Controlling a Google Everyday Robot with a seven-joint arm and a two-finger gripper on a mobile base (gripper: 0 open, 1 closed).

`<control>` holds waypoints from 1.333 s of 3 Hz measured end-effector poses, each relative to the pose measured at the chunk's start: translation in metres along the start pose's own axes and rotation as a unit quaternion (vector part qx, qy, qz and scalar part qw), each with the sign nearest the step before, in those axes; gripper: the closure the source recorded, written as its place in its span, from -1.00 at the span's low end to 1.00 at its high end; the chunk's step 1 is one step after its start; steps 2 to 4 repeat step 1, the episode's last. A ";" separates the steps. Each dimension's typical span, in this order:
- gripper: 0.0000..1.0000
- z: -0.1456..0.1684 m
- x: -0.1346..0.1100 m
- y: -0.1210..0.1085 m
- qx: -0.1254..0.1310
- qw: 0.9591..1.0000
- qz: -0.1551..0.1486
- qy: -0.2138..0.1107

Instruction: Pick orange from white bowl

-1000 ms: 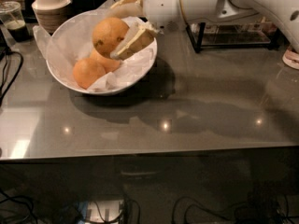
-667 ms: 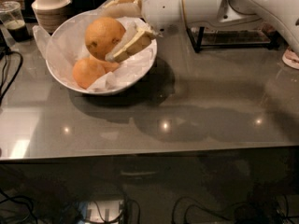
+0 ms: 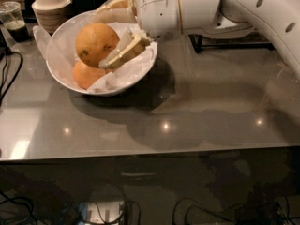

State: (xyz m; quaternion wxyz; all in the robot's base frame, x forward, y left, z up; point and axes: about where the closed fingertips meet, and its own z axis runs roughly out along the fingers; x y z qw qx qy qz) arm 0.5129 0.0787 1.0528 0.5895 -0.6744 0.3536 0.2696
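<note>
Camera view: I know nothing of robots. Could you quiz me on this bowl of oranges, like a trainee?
1. True or false: the gripper, over the white bowl, has its jaws shut on the orange.
2. How many oranges show in the bowl? A one, B two, C four.
3. Fill in: at the picture's left edge stands a ___ of dark drink.
Key: 1 true; 2 B, with another orange beneath; 3 cup.

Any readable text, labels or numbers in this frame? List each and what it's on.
None can be read.
Orange, clamped in the gripper over the white bowl: dark specks only, no sticker.
Robot arm: no markings visible.
Stacked bowls and cup: no legible print.
</note>
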 end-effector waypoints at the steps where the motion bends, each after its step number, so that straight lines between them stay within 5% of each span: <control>1: 1.00 0.000 0.000 0.001 -0.001 1.000 0.000 -0.001; 4: 1.00 0.000 0.000 0.001 -0.001 1.000 0.000 -0.001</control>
